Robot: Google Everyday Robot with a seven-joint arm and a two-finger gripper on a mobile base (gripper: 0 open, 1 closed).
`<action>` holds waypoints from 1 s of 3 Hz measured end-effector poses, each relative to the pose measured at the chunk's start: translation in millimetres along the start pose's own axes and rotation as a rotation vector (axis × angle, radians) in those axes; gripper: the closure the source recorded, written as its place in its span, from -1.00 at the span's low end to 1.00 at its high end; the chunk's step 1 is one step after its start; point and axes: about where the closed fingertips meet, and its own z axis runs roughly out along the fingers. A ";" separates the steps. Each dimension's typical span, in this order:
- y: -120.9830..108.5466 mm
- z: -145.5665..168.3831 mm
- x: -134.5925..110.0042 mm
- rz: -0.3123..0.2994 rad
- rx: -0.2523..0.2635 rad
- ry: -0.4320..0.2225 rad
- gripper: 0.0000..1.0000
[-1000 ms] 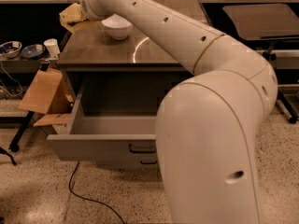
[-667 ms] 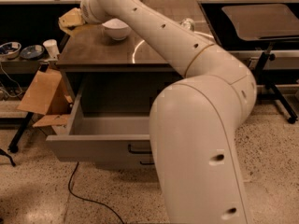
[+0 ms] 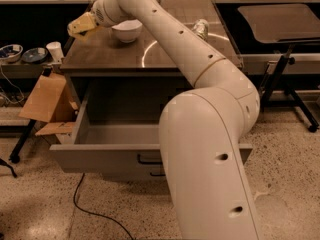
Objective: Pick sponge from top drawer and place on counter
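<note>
Hand: the hand [image 3: 81, 25] at the end of the long white robot arm [image 3: 200, 84] sits over the back left corner of the bench, just left of the bowl; whether it is wide, narrow or holding anything cannot be told.
Sponge: cannot be told apart from the tan-yellow shape at the hand, so where it is cannot be told; no dark green top can be made out.
Top drawer: the wide shallow grey metal top drawer [image 3: 100, 159] is pulled well out below the bench; its flat front panel faces the camera, and its small dark bar handle [image 3: 148, 160] is partly hidden by the arm. The visible part of its floor is plain grey.
Bench: the glossy grey-brown rectangular bench top [image 3: 105, 56] carries a thin white circular arc [image 3: 146, 51] near its middle.
Bowl: a round white bowl [image 3: 127, 30] stands upright near the back of the bench.
Silvery object: a small shiny metal object [image 3: 200, 28] shows at the back right of the bench, partly behind the arm.
Cardboard: brown cardboard pieces [image 3: 44, 99] lean just left of the open drawer.
Side shelf: two small bowls [image 3: 22, 53] and a white cup [image 3: 54, 50] sit to the left of the bench.
Floor: a black cable [image 3: 87, 204] curls over the speckled floor [image 3: 40, 209].
</note>
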 end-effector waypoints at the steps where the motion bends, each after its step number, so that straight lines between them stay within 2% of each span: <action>1: -0.3 -1.6 6.4 -0.070 -0.053 0.010 0.93; 3: 3.7 -0.7 11.9 -0.106 -0.103 0.010 0.08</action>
